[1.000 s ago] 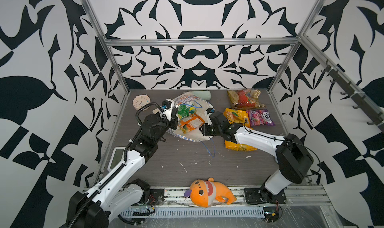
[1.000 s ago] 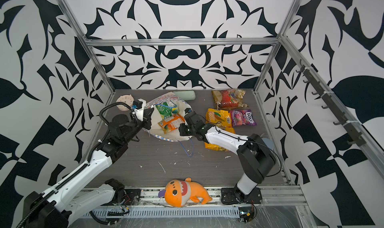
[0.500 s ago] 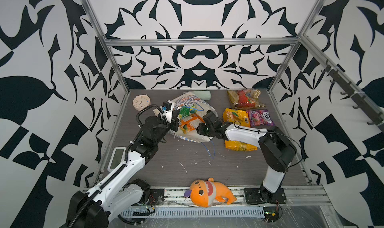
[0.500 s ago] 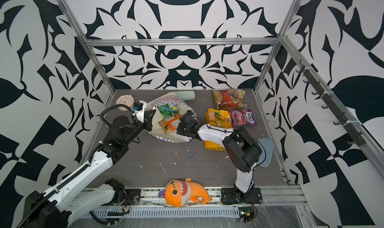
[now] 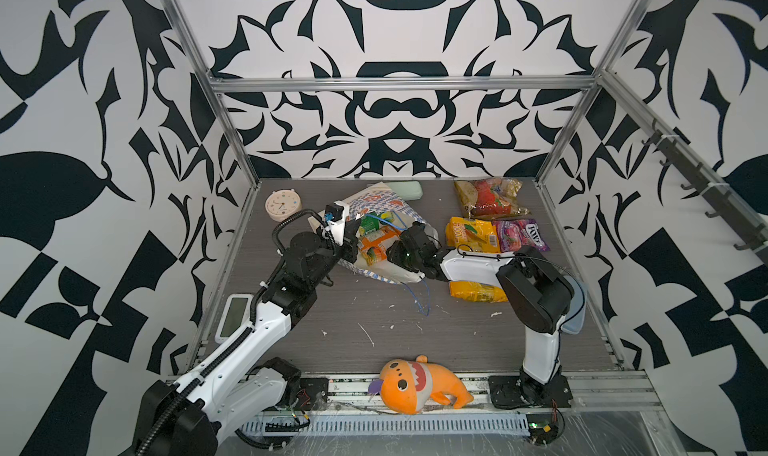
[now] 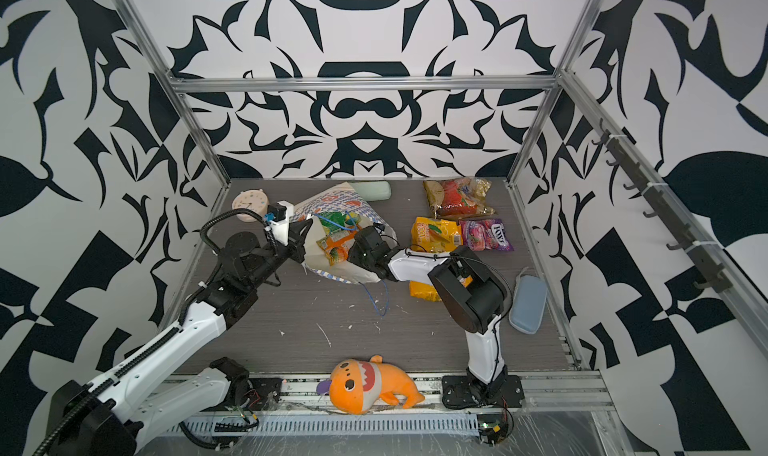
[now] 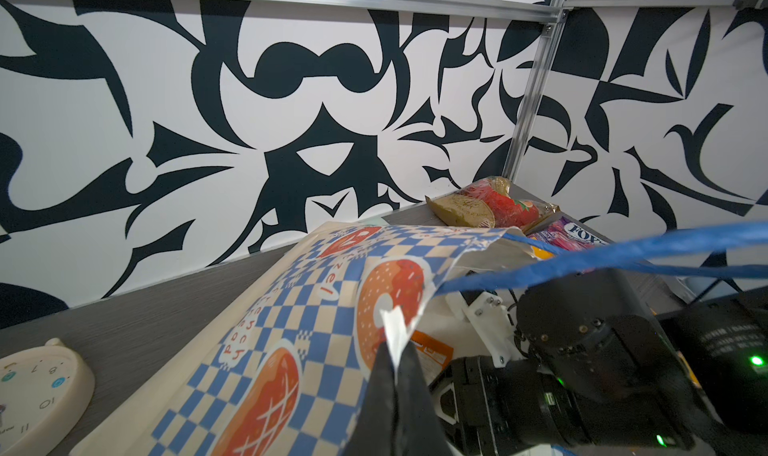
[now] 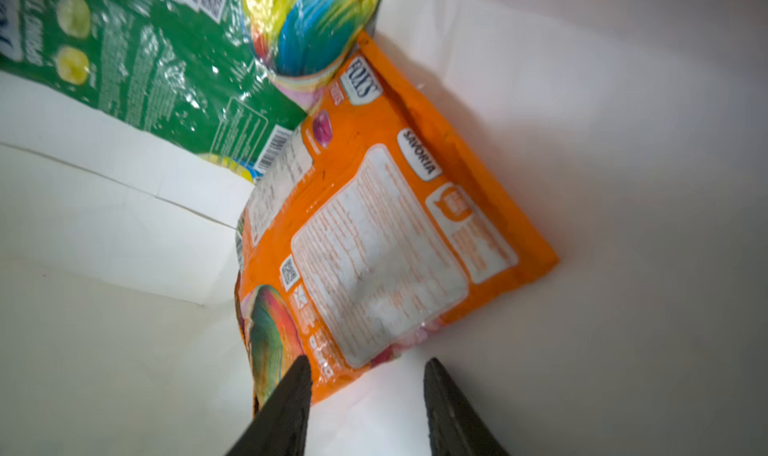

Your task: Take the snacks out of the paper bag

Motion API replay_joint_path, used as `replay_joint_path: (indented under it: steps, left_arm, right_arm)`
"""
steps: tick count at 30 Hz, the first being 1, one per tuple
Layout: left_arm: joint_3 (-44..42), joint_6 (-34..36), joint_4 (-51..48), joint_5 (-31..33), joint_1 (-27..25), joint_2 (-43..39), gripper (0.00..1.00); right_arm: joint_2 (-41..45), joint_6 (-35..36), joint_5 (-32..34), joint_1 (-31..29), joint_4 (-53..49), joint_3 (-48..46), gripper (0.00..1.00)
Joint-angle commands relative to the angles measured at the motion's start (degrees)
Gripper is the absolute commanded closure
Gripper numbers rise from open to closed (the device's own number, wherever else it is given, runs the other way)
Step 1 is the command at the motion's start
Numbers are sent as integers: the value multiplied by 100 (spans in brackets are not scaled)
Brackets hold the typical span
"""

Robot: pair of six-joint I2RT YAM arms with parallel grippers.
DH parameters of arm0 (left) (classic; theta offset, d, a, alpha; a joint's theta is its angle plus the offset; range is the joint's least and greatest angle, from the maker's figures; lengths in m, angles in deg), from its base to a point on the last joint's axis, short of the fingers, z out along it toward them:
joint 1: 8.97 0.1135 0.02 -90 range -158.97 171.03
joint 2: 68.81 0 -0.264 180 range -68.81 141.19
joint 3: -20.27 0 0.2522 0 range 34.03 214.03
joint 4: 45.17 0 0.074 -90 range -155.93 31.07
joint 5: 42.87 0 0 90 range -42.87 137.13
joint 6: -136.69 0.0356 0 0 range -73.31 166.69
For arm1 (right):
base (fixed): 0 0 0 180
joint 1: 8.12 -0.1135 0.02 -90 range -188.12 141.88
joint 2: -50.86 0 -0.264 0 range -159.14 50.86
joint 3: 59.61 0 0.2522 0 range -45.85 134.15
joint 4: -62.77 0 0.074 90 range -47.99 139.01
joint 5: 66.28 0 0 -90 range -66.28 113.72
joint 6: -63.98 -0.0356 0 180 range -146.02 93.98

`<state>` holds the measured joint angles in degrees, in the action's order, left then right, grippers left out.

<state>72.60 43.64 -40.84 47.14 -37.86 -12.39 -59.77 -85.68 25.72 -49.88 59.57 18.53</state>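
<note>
Two snacks, orange packet (image 8: 374, 225) and green packet (image 8: 145, 59), I see inside the paper bag (image 5: 374, 198). It lies lengthwise from the worktop's (image 5: 374, 329) far edge, mouth toward the near edge. My left gripper (image 7: 395, 350) pinches its rim; my right gripper (image 8: 368, 364) stands half-wide over the orange one.

Looks like a robotics lab test cell: boxed in by black-and-white patterned walls (image 5: 395, 30) on aluminium framing (image 5: 399, 83), with left arm (image 5: 257, 333) and right arm (image 5: 538, 350) bolted to a rail (image 5: 602, 385) along the front edge of the grey tabletop (image 5: 457, 341).
</note>
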Motion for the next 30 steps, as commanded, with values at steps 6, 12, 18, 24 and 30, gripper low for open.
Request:
replay_joint_path:
  steps: [6,12,18,24,30]
  left_arm:
    - [-114,-179,222,-73,14,8,100]
    - [-146,-239,283,-106,14,33,100]
    - [-56,-232,279,-158,13,79,100]
    - [-48,-221,226,-119,14,0,100]
    - [-24,-263,296,-146,1,42,100]
  right_arm:
    - [-11,-141,714,45,1511,-367,56]
    - [-312,-41,334,89,1892,-67,61]
    - [-785,-328,-42,150,2827,-58,60]
    - [-1099,-563,-102,227,3052,99,62]
    - [-1203,-441,-101,273,3040,361,78]
